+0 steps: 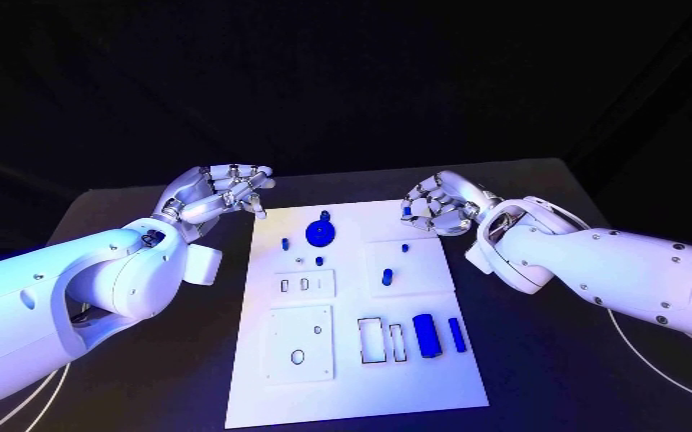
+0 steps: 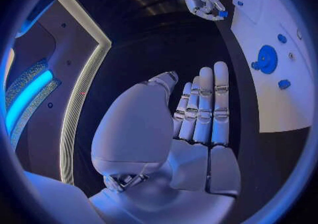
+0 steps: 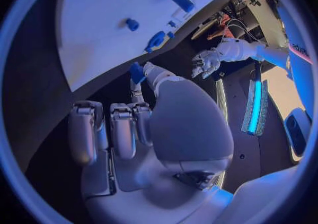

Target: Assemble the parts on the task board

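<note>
The white task board (image 1: 353, 372) lies in the middle of the black table. On it sit a round blue disc (image 1: 322, 232), small blue pieces (image 1: 387, 276) and two upright blue blocks (image 1: 426, 336) near the front. My right hand (image 1: 440, 204) hovers just off the board's far right corner. It pinches a small blue part (image 3: 137, 72) between thumb and a finger, the other fingers curled. My left hand (image 1: 224, 190) is raised off the board's far left corner; its fingers (image 2: 202, 110) are straight, with the thumb apart, and it holds nothing.
White inset plates with slots and holes (image 1: 300, 344) take up the board's left half, and narrow framed slots (image 1: 372, 338) stand beside the blue blocks. Black table (image 1: 144, 392) surrounds the board on both sides. A thin cable (image 1: 635, 352) trails under the right arm.
</note>
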Robot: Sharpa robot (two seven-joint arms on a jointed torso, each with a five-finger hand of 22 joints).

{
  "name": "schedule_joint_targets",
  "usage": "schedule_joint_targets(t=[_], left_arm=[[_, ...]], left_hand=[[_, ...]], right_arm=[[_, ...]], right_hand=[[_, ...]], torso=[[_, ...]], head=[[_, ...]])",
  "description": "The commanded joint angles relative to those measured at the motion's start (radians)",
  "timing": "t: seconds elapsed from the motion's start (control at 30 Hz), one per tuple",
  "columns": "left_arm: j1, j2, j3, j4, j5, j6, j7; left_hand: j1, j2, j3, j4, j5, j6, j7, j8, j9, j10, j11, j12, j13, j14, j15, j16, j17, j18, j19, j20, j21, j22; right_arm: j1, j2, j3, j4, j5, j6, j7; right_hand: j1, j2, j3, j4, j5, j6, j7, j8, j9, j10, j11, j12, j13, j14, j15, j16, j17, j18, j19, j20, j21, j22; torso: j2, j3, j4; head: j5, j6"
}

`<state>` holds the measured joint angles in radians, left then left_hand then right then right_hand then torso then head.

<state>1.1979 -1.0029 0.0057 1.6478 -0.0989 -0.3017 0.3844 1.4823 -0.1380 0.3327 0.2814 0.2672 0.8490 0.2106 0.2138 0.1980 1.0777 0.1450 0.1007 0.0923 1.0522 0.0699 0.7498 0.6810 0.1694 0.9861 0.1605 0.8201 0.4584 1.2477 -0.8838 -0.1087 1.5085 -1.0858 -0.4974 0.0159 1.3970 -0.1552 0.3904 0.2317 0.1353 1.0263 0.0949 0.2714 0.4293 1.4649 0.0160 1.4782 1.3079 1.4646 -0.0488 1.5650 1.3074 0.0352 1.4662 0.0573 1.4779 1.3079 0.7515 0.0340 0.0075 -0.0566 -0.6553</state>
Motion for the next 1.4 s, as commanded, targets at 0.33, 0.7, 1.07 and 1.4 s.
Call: schedule_joint_targets(t=[0.33, 0.7, 1.07, 1.4], left_arm=[[0.001, 0.019, 0.0, -0.01, 0.003, 0.017, 0.004], [0.0, 0.039, 0.0, -0.017, 0.012, 0.019, 0.008], [0.001, 0.046, 0.0, -0.018, 0.013, 0.022, 0.007], [0.001, 0.046, 0.0, -0.018, 0.013, 0.027, 0.007]], left_hand=[[-0.004, -0.006, 0.01, 0.003, -0.003, -0.001, 0.003, -0.002, 0.002, -0.001, 0.001, -0.002, 0.001, -0.008, 0.001, 0.005, 0.0, 0.014, -0.007, 0.0, 0.009, 0.003], [-0.011, -0.006, 0.01, 0.006, -0.004, -0.001, 0.004, -0.002, 0.002, 0.0, 0.002, -0.002, 0.001, -0.007, 0.002, 0.006, 0.0, 0.014, -0.009, 0.001, 0.011, 0.004], [-0.011, -0.006, 0.01, 0.006, -0.004, -0.001, 0.004, -0.002, 0.002, 0.0, 0.002, -0.002, 0.001, -0.007, 0.002, 0.006, 0.0, 0.014, -0.009, 0.001, 0.011, 0.004], [-0.011, -0.006, 0.01, 0.006, -0.004, -0.001, 0.004, -0.002, 0.002, 0.0, 0.002, -0.002, 0.001, -0.007, 0.002, 0.006, 0.0, 0.014, -0.009, 0.001, 0.011, 0.004]], right_arm=[[-0.001, 0.08, -0.002, 0.149, -0.168, -0.041, -0.116], [-0.051, 0.192, -0.009, 0.15, -0.27, -0.045, -0.187], [-0.108, 0.267, -0.011, 0.099, -0.341, -0.012, -0.239], [-0.133, 0.304, -0.013, 0.061, -0.367, -0.001, -0.258]], right_hand=[[-0.013, 0.006, 0.007, 0.011, 0.016, -0.021, 0.002, 0.043, 0.032, 0.026, 0.003, -0.006, 0.167, 0.103, 0.002, -0.001, 0.251, -0.014, 0.063, 0.002, 0.009, 0.201], [-0.006, 0.002, 0.013, 0.004, 0.033, -0.023, 0.001, 0.049, 0.033, 0.027, 0.003, -0.005, 0.168, 0.103, 0.002, -0.002, 0.249, -0.015, 0.066, 0.002, 0.014, 0.206], [-0.007, 0.001, 0.014, 0.004, 0.037, -0.023, 0.002, 0.05, 0.033, 0.025, 0.003, -0.008, 0.166, 0.101, 0.002, -0.005, 0.243, -0.014, 0.063, 0.002, 0.009, 0.202], [-0.007, -0.002, 0.013, 0.003, 0.038, -0.023, 0.002, 0.052, 0.033, 0.027, 0.003, -0.005, 0.169, 0.102, 0.002, -0.004, 0.245, -0.015, 0.065, 0.002, 0.012, 0.204]], torso=[[-0.019, -0.0093, 0.0005], [-0.029, -0.0175, -0.0017], [-0.025, -0.0148, 0.0001], [-0.026, -0.0141, -0.0003]], head=[[0.023, -0.008], [0.056, -0.032], [0.068, -0.042], [0.08, -0.051]])
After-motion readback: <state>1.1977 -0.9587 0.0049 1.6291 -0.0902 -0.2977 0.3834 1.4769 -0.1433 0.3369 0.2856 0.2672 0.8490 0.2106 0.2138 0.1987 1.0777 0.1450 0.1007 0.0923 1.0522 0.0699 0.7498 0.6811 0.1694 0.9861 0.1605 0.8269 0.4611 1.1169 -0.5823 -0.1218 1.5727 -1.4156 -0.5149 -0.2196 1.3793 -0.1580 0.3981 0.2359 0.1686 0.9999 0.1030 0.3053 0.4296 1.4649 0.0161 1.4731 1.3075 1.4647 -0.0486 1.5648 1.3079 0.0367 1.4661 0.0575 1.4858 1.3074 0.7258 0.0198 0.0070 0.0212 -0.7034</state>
